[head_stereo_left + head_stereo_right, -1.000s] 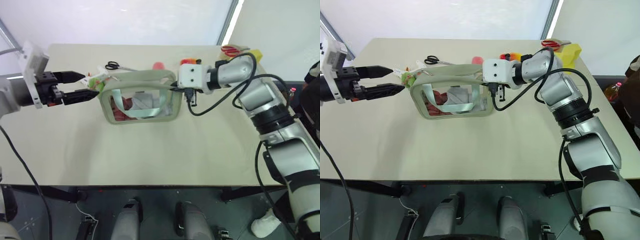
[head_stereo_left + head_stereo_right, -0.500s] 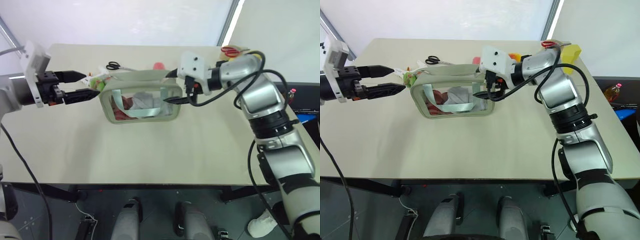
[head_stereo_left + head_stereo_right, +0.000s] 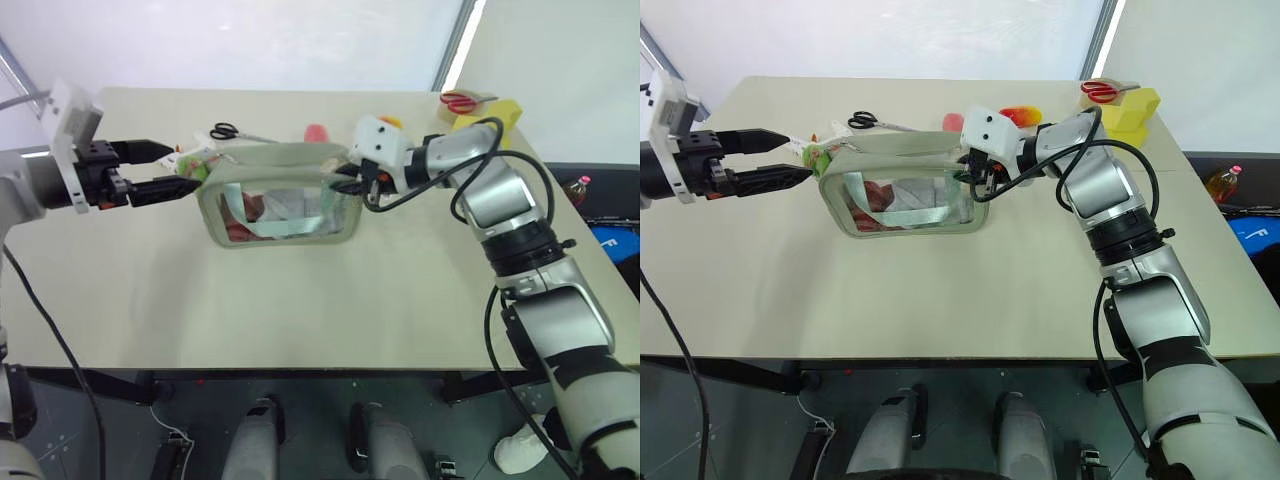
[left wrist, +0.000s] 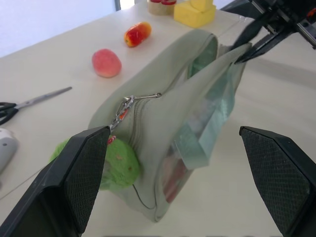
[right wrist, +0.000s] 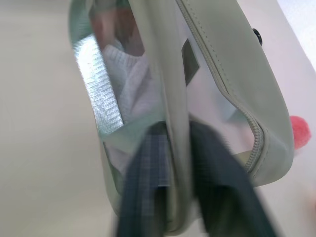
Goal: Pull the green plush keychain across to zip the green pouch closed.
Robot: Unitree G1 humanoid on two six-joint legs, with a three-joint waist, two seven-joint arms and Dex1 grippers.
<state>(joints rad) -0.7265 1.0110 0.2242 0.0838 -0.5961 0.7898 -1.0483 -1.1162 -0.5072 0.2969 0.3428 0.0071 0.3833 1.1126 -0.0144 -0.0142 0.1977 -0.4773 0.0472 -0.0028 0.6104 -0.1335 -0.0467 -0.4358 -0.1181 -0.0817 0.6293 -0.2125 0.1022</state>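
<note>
the green pouch point(image 3: 905, 185) lies on the table point(image 3: 940, 290) just past its middle, clear window facing the near edge. at the pouch's 3 o'clock end the right gripper point(image 3: 970, 182) has its two black fingers pinched together on the pouch's rim; the right wrist view shows the fabric edge clamped between them. at the 9 o'clock end the green plush keychain point(image 3: 818, 154) hangs off the zipper pull, touching the pouch's corner. just beside it, further toward 9 o'clock, the left gripper point(image 3: 790, 158) hovers with its fingers spread wide apart, holding nothing, tips pointed at the keychain. beyond the pouch toward 11 o'clock lie black-handled scissors point(image 3: 872, 122); toward 12 o'clock a pink blob point(image 3: 954, 121); toward 1 o'clock a red-and-yellow toy point(image 3: 1020, 115). at the far 2 o'clock corner sits a yellow block point(image 3: 1135, 108) with red scissors point(image 3: 1102, 90) beside it.
</note>
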